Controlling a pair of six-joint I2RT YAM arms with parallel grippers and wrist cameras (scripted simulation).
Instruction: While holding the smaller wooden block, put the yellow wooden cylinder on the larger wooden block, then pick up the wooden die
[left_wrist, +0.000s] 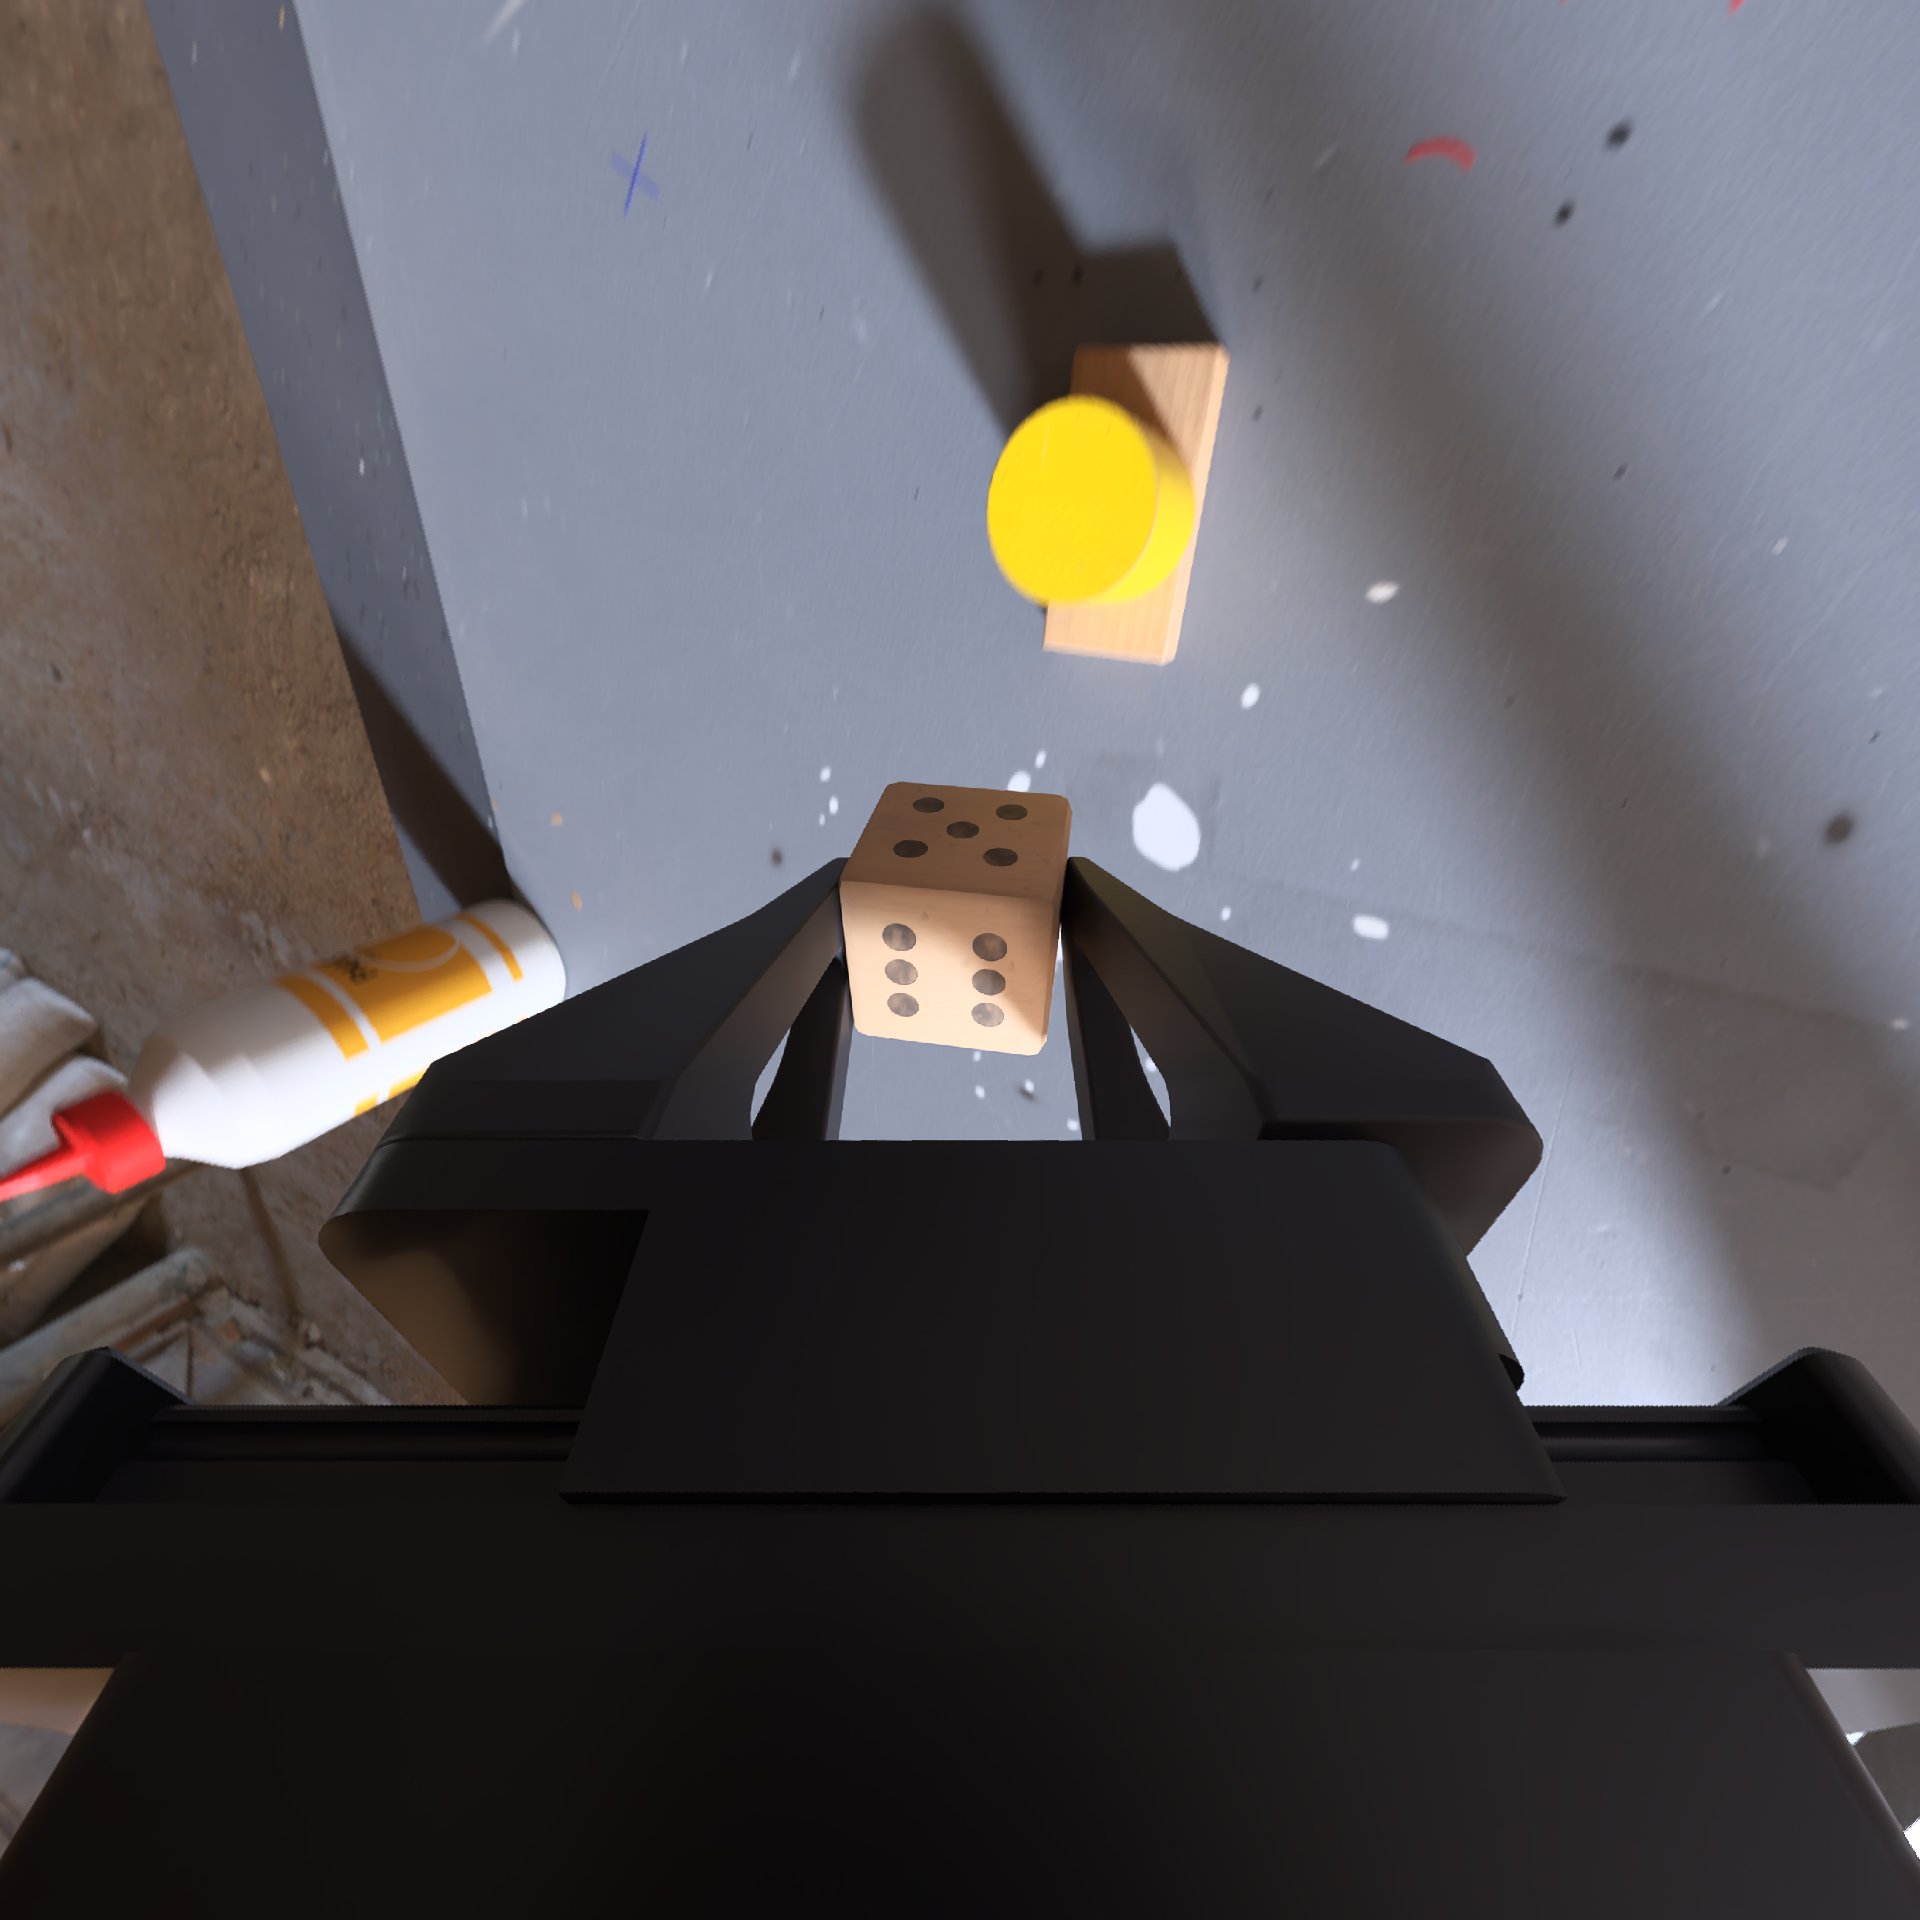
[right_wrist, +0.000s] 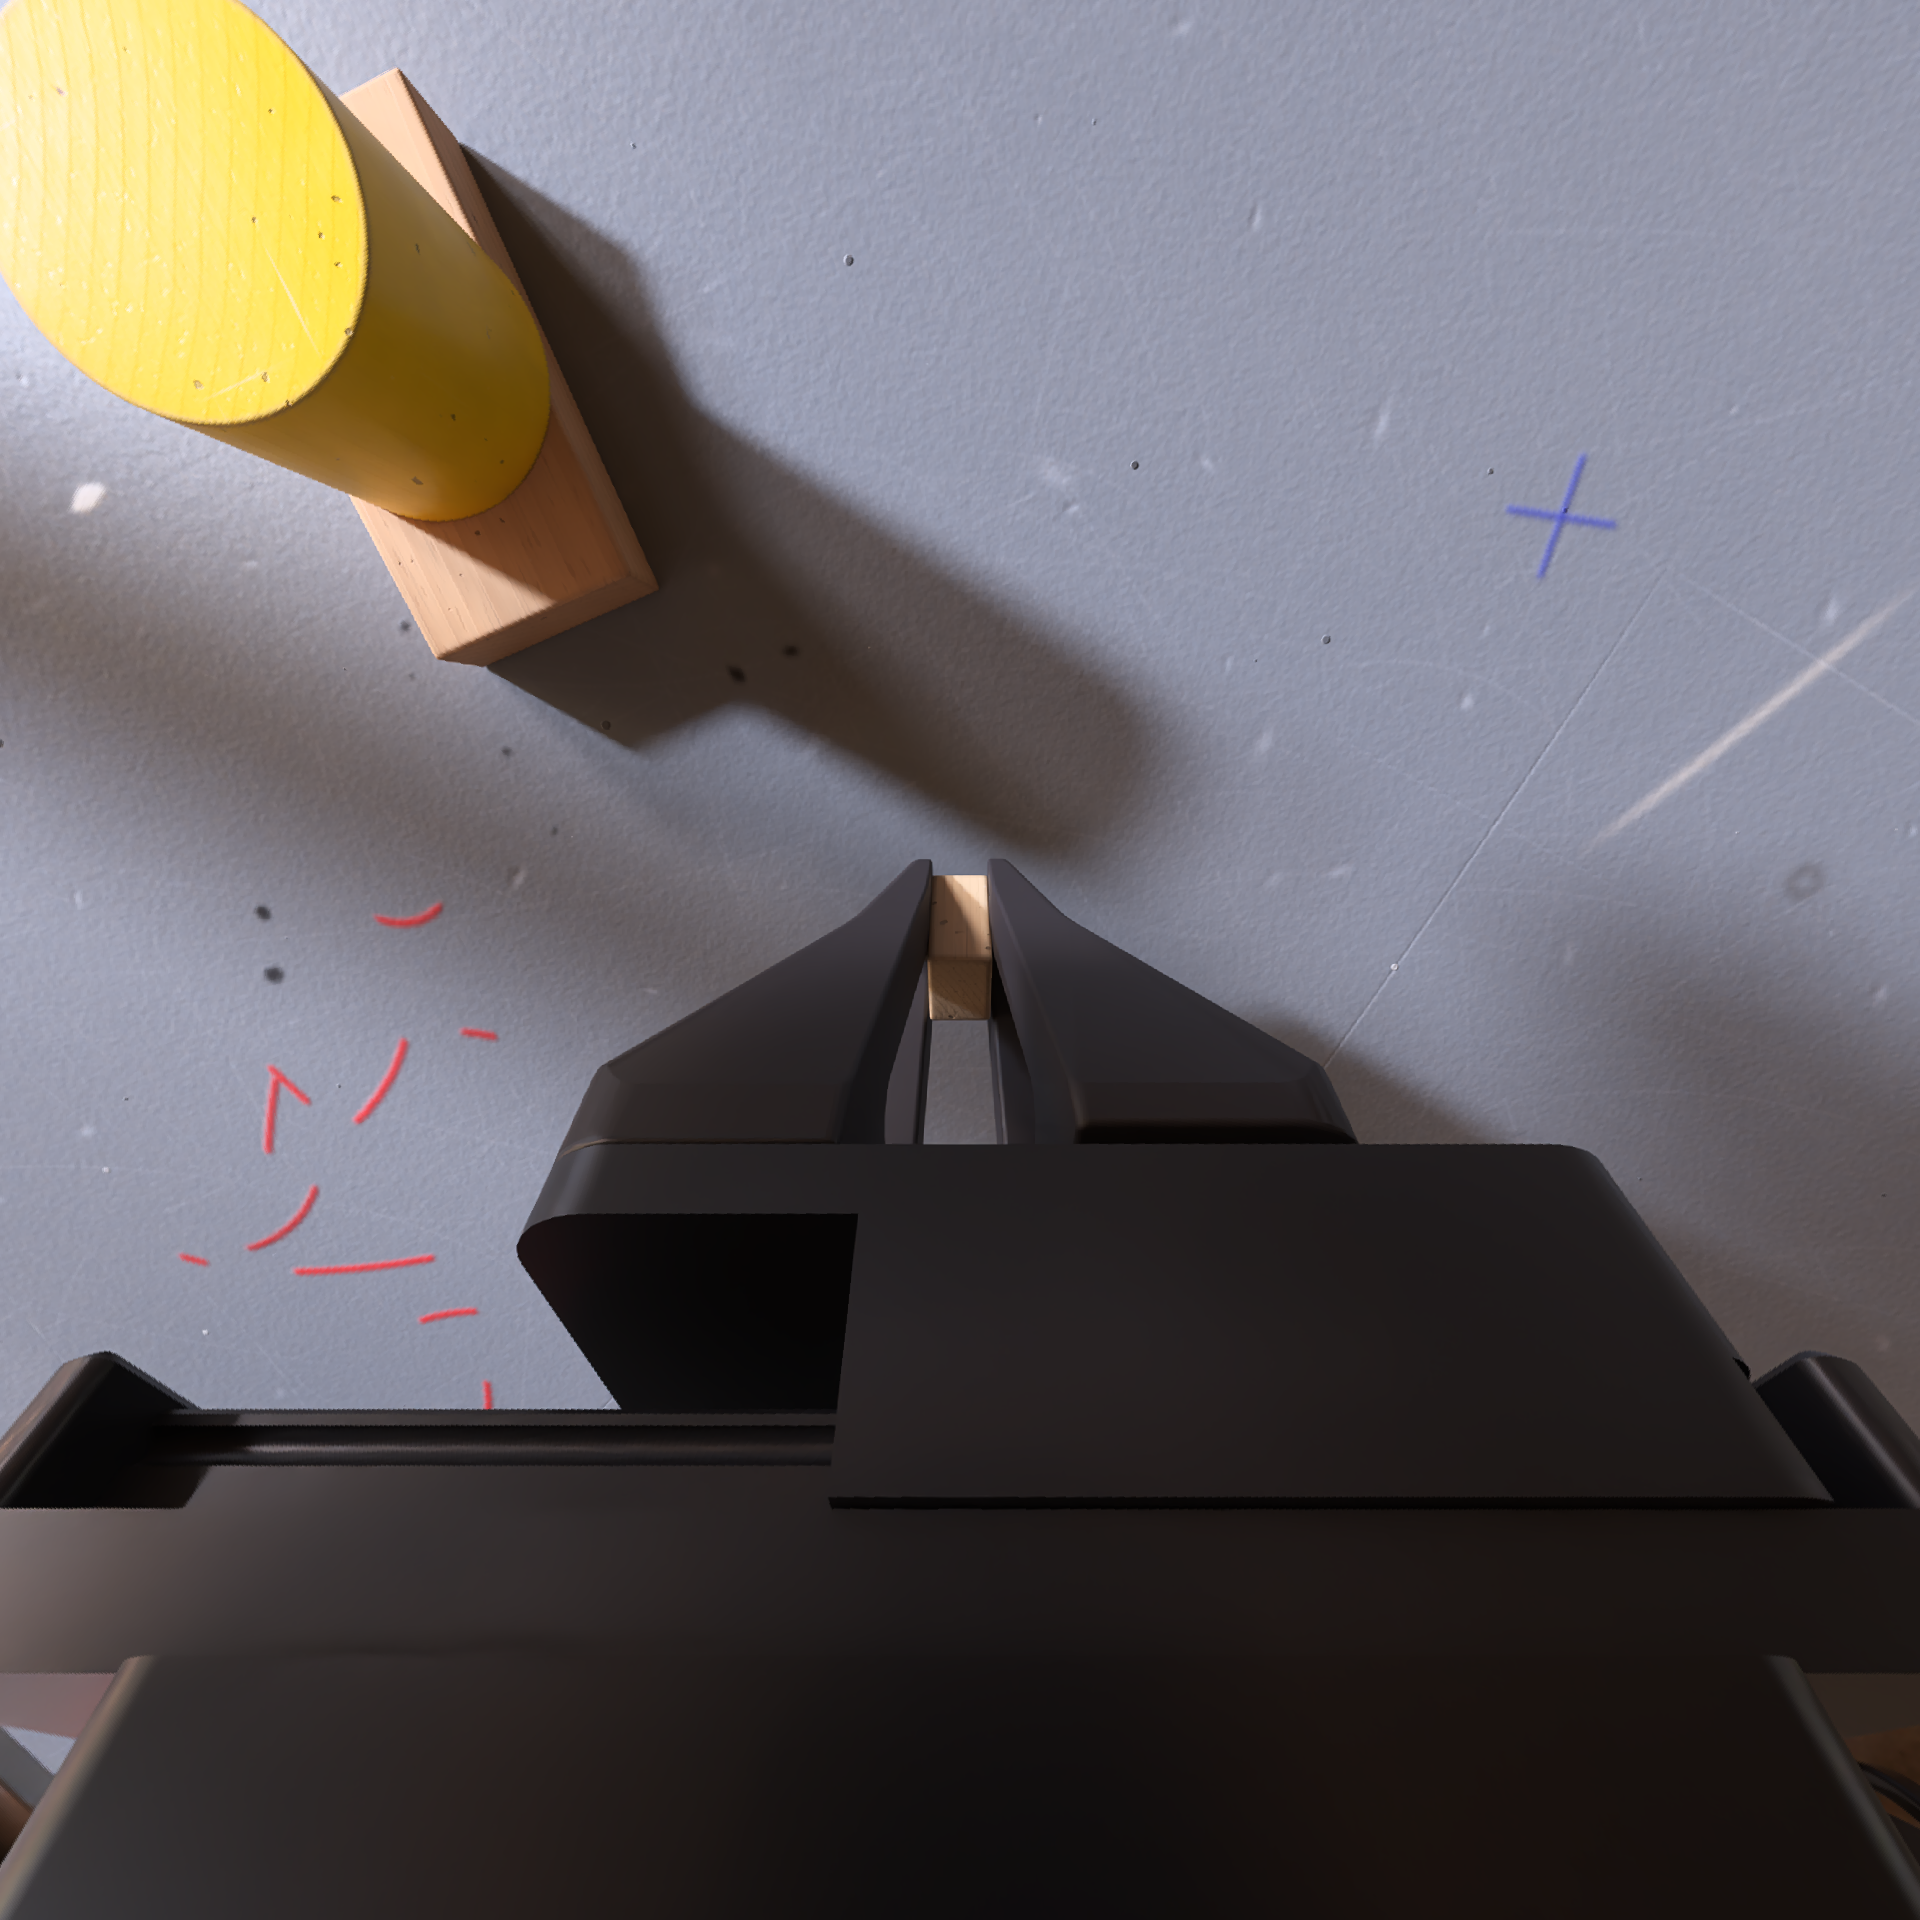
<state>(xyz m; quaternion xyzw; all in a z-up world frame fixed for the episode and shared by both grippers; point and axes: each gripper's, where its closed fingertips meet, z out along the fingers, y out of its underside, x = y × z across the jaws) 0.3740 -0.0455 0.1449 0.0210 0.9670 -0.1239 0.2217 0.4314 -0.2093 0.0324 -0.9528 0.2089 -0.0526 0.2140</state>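
My left gripper (left_wrist: 954, 894) is shut on the wooden die (left_wrist: 951, 920) and holds it above the grey table. Beyond it the yellow wooden cylinder (left_wrist: 1081, 501) stands upright on the larger wooden block (left_wrist: 1143, 582), which lies flat on the table. My right gripper (right_wrist: 958, 883) is shut on the smaller wooden block (right_wrist: 958, 945), a thin pale piece pinched between the fingers, held above the table. In the right wrist view the yellow cylinder (right_wrist: 270, 270) on the larger block (right_wrist: 509, 582) is at the upper left, apart from the gripper.
A white bottle (left_wrist: 343, 1029) with yellow bands and a red cap lies at the table's left edge, over the brown floor (left_wrist: 156, 623). The grey table (right_wrist: 1247, 416) bears paint specks, red marks (right_wrist: 343, 1143) and a blue cross (right_wrist: 1558, 516).
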